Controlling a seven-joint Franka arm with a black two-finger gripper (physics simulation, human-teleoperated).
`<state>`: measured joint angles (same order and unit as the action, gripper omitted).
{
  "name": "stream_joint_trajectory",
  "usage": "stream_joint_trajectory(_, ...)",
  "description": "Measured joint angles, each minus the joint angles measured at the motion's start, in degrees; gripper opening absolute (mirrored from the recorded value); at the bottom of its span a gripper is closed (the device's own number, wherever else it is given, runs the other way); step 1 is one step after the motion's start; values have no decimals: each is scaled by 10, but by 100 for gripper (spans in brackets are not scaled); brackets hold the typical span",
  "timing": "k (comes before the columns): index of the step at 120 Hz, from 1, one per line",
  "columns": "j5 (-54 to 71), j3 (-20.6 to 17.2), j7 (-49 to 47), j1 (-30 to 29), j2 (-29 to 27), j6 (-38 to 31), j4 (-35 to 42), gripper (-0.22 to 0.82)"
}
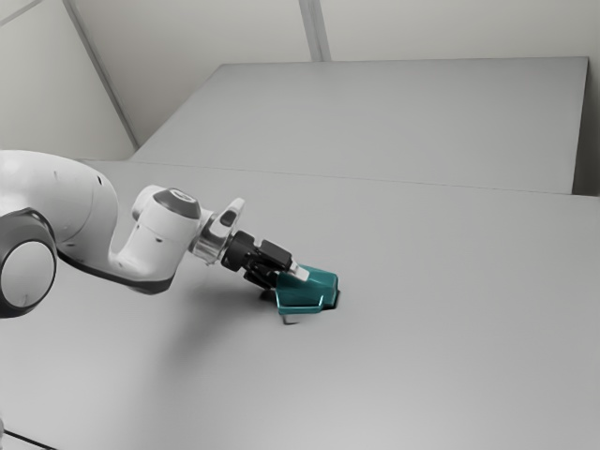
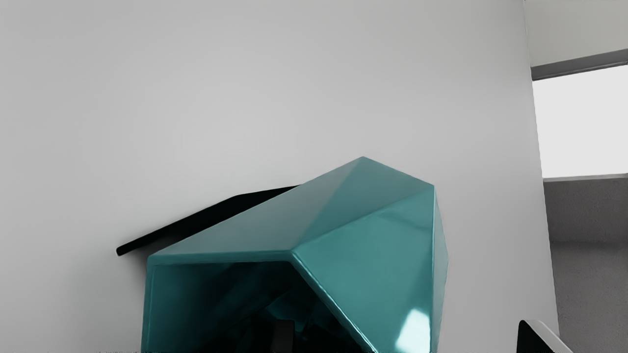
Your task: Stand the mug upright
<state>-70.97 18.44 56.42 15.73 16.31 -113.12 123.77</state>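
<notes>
The teal, glossy, faceted mug lies on its side with its mouth toward the hand, so it is not upright yet. A flat black strip sits against its flank; I cannot tell whether it is the handle. The black two-finger tool is spread and grasping nothing, one finger reaching into the mouth and the other standing outside the upper wall, apart from it. To do this well, I would centre that wall between the pads and close squarely on it, since slanted facets could let the mug twist or slide out. Then I would lift slightly and turn the wrist so that the mouth comes up and the base goes down, slowly, keeping the rim from scraping, and let go only once the base sits flat. The white jointed arm slants down from the exterior view's left. Under it all spreads a smooth, pale grey surface, the mug's dark shadow close about it; beyond stand a large grey panel and off-white walls with a grey upright strip.
</notes>
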Motion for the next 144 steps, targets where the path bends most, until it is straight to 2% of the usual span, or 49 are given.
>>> stream_joint_trajectory(61, -12, 0, 18, -2, 0, 6, 5, 12)
stream_joint_trajectory(114, -12, 0, 25, -1, -1, 5, 5, -8)
stream_joint_trajectory(144, -5, 0, 26, 4, -24, 0, -2, -14)
